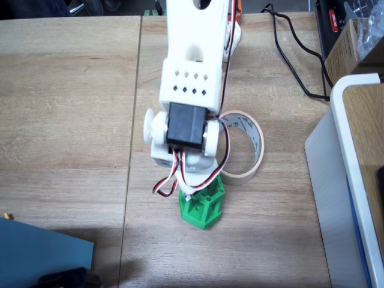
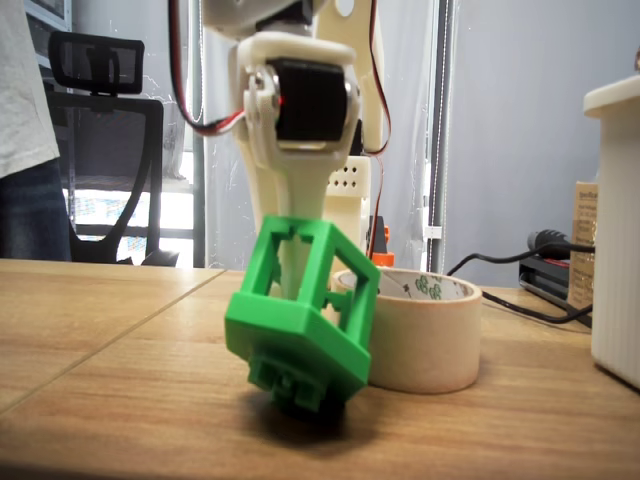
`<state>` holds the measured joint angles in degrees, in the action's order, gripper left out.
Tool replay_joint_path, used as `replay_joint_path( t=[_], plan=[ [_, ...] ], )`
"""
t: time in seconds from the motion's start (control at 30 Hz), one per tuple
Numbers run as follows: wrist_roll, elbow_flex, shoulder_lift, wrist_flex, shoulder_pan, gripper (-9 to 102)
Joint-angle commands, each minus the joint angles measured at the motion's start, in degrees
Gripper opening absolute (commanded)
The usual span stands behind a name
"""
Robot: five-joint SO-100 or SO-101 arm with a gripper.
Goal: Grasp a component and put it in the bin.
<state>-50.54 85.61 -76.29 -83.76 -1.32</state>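
Observation:
The component (image 1: 202,212) is a bright green open-frame hexagonal block, tilted and just above the wood in the low fixed view (image 2: 292,340). My white gripper (image 1: 200,193) comes down from above and is shut on it, one finger (image 2: 296,262) passing through the block's frame; the fingertips are hidden inside. The bin (image 1: 259,143), a cream masking tape ring, lies flat right beside the block, behind and to its right (image 2: 425,345).
A large white-rimmed box (image 1: 351,168) stands along the right edge (image 2: 615,230). A black cable (image 1: 294,66) runs across the table's back right. A blue sheet (image 1: 42,255) lies at the front left. A person (image 2: 20,130) and an office chair (image 2: 105,150) are behind the table.

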Motion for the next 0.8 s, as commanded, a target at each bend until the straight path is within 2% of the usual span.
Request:
replay_joint_path(
  t=[0.0,0.2,0.53,0.77],
  plan=[
    [0.00,-0.44,-0.88,-0.09,0.53,5],
    [0.00,-0.44,-0.88,-0.09,0.44,0],
    [0.00,-0.44,-2.11,-0.09,0.62,0],
    [0.00,-0.44,-12.04,-0.09,0.62,0]
  ],
)
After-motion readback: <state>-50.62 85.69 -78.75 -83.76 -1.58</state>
